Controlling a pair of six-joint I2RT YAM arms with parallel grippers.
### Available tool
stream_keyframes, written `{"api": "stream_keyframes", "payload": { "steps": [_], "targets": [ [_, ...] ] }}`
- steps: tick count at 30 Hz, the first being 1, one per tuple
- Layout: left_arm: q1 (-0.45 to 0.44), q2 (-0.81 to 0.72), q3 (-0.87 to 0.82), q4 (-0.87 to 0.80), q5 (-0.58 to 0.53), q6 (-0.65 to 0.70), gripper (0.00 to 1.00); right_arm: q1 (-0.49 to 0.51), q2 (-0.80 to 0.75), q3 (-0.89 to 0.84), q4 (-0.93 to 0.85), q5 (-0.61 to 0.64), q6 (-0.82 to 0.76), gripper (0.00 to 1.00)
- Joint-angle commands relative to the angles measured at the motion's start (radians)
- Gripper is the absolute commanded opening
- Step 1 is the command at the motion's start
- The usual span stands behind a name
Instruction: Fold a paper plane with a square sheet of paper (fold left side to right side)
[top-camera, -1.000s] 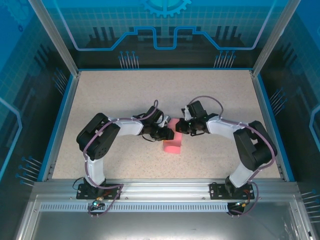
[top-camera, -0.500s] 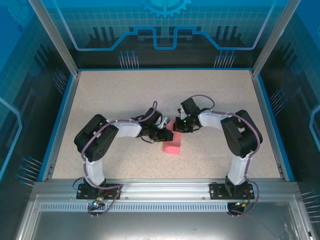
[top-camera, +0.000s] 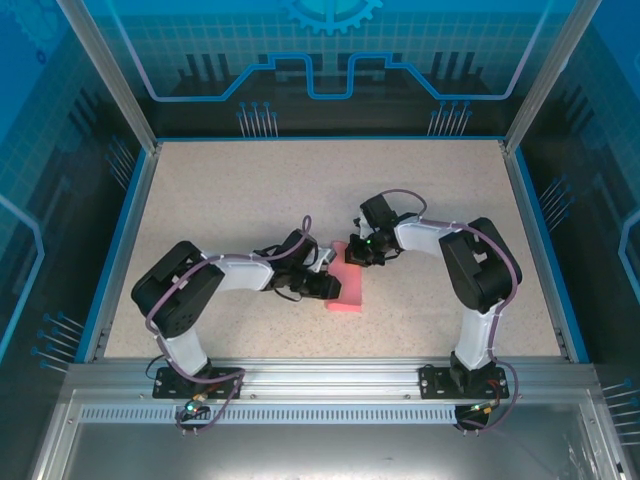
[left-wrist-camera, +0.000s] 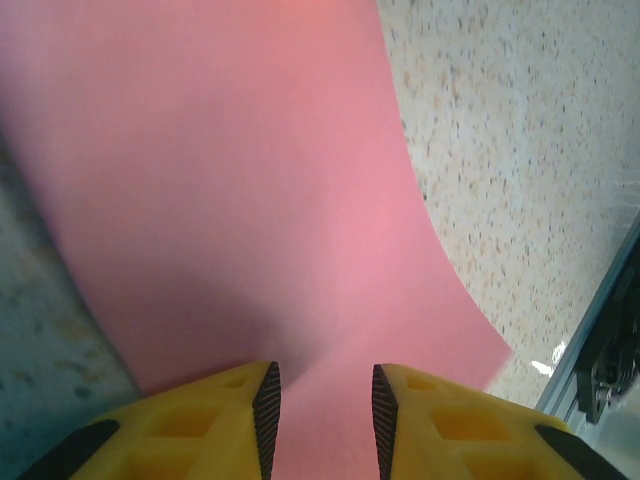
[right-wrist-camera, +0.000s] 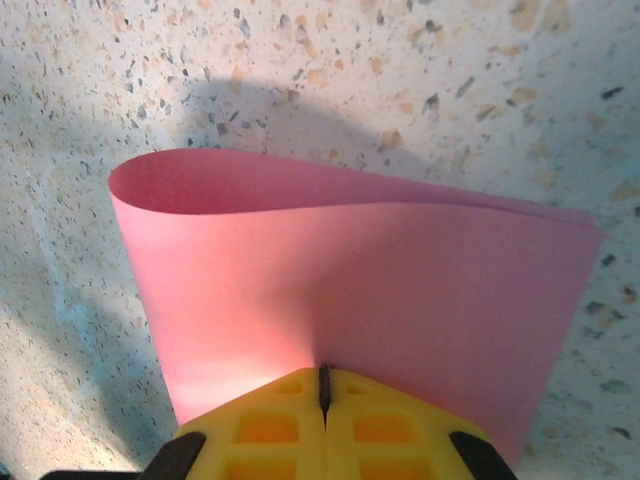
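Arms (top-camera: 240, 272) white, black joints, lilac cables; left pincer (left-wrist-camera: 320, 405) yellow, ribbed black pads (left-wrist-camera: 266, 405)

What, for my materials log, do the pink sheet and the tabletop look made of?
The pink sheet: thin matte paper, seemingly; it bends in a soft, uncreased curl. The tabletop: a speckled stone-look surface, perhaps laminate; beige with dark flecks, low sheen.

square sheet of paper (right-wrist-camera: 350, 300): thin matt paper, smooth | surface (top-camera: 220, 200): speckled, stone-like, matt, grainy | left pincer (left-wrist-camera: 320, 405): yellow plastic, faint sheen, ribbed dark pads, possibly rubber | front rail (top-camera: 330, 378): bare brushed metal
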Motion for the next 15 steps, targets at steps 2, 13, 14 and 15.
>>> {"api": "stream_keyframes", "payload": {
  "steps": [2,13,14,15],
  "targets": [
    [-0.040,-0.029,-0.076,-0.166,0.056,0.009,0.34,-0.014,0.051,0.001,-0.065,0.083,-0.021,0.03],
    [-0.072,-0.088,-0.110,-0.191,0.070,0.017,0.34,-0.016,0.056,0.001,-0.064,0.079,-0.026,0.03],
    [-0.072,-0.097,-0.115,-0.192,0.071,0.015,0.34,-0.016,0.056,0.001,-0.064,0.080,-0.027,0.03],
    [-0.071,-0.108,-0.119,-0.189,0.071,0.012,0.34,-0.016,0.056,0.002,-0.062,0.078,-0.030,0.03]
  ]
}}
